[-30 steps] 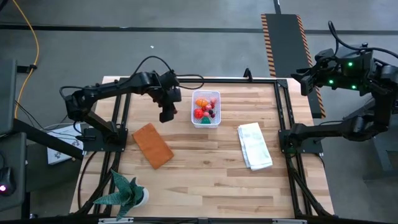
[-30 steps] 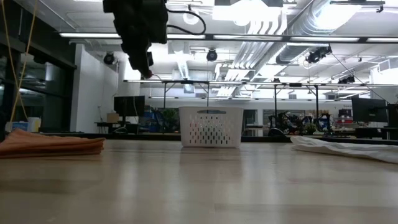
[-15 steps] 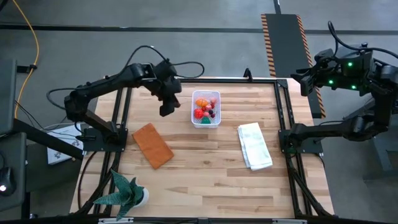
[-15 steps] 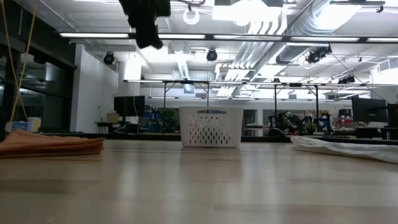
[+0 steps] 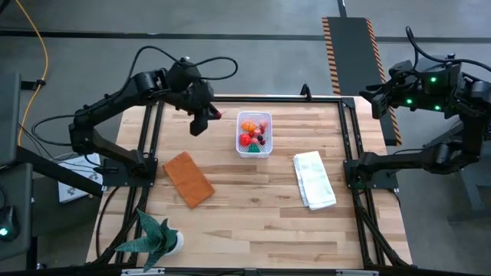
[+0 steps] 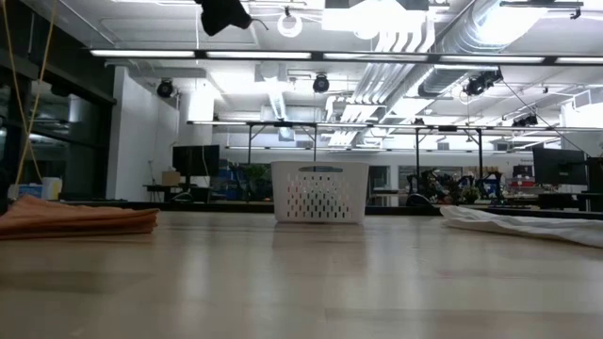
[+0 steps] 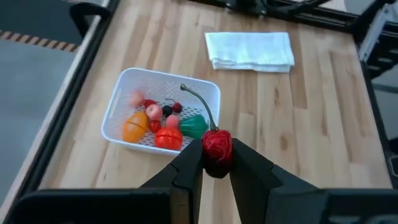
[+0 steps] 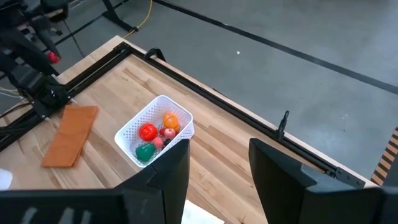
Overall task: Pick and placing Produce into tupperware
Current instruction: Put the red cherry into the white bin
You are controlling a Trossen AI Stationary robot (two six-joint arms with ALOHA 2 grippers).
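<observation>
One glossy red cherry (image 7: pixel 217 151) with curved stem, pinched in left hand (image 7: pixel 217 163), beside perforated white tub (image 7: pixel 124 99); right hand (image 8: pixel 219 163) part open.

Left pincer (image 6: pixel 224 13) cut off by low view's top edge; tupperware (image 6: pixel 319 191) contents hidden there.

A wooden table (image 5: pixel 253 222) holds a folded white cloth (image 5: pixel 314 179) towards one side. Well apart from the cloth lies a flat orange-brown rectangle (image 5: pixel 188 179). Beyond that, far from the cloth, a green spiky plant (image 5: pixel 152 236) stands at the table's corner.
</observation>
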